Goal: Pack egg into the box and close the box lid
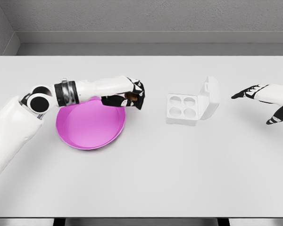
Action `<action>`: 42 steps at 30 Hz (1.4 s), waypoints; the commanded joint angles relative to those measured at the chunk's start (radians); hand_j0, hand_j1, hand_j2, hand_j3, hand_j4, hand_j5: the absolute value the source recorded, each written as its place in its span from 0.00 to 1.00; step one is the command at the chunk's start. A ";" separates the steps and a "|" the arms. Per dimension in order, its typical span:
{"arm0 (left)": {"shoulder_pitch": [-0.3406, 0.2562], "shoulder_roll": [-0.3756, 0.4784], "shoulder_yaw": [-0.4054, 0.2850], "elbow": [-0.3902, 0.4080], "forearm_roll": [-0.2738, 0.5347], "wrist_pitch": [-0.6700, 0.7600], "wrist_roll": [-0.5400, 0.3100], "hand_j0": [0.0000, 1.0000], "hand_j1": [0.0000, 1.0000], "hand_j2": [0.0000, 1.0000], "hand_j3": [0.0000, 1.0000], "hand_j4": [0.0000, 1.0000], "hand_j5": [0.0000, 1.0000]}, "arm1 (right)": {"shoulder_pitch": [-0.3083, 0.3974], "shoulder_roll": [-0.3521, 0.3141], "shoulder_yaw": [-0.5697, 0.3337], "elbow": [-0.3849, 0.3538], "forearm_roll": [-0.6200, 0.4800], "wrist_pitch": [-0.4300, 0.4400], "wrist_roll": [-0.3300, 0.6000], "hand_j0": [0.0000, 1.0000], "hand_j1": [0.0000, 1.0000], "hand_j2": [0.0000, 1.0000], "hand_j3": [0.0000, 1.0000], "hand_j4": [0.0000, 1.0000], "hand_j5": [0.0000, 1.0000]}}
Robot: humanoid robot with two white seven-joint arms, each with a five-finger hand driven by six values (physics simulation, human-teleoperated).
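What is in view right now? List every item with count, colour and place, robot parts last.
table: one, white, fills most of the view.
plate: one, pink, round, left of centre on the table.
egg: one, brown, partly hidden in the left hand's fingers, over the plate's upper right rim.
box: one, white, four empty cups, right of centre, lid open and standing up on its right side.
left hand: one, black and white, curled on the egg, between plate and box.
right hand: one, black and white, fingers spread, holding nothing, at the right edge.
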 commanded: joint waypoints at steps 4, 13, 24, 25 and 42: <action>-0.008 -0.089 -0.002 0.044 -0.030 0.004 0.002 0.30 0.30 0.30 0.30 0.30 0.30 | 0.000 -0.001 0.000 -0.002 -0.005 0.001 0.000 1.00 1.00 1.00 1.00 1.00 1.00; -0.046 -0.199 0.004 0.133 -0.076 0.004 0.002 0.30 0.30 0.30 0.30 0.30 0.30 | 0.000 -0.001 0.000 -0.005 -0.005 0.001 0.000 1.00 1.00 1.00 1.00 1.00 1.00; -0.097 -0.302 0.001 0.246 -0.117 0.004 0.002 0.30 0.30 0.30 0.30 0.30 0.30 | -0.002 -0.003 -0.002 -0.005 -0.005 0.001 0.000 1.00 1.00 1.00 1.00 1.00 1.00; -0.097 -0.302 0.001 0.246 -0.119 0.004 0.002 0.30 0.30 0.30 0.30 0.30 0.30 | -0.002 -0.003 -0.002 -0.005 -0.005 0.001 0.000 1.00 1.00 1.00 1.00 1.00 1.00; -0.126 -0.360 -0.001 0.346 -0.126 0.004 0.002 0.33 0.33 0.33 0.33 0.33 0.33 | -0.002 -0.003 -0.002 -0.005 -0.005 0.001 0.000 1.00 1.00 1.00 1.00 1.00 1.00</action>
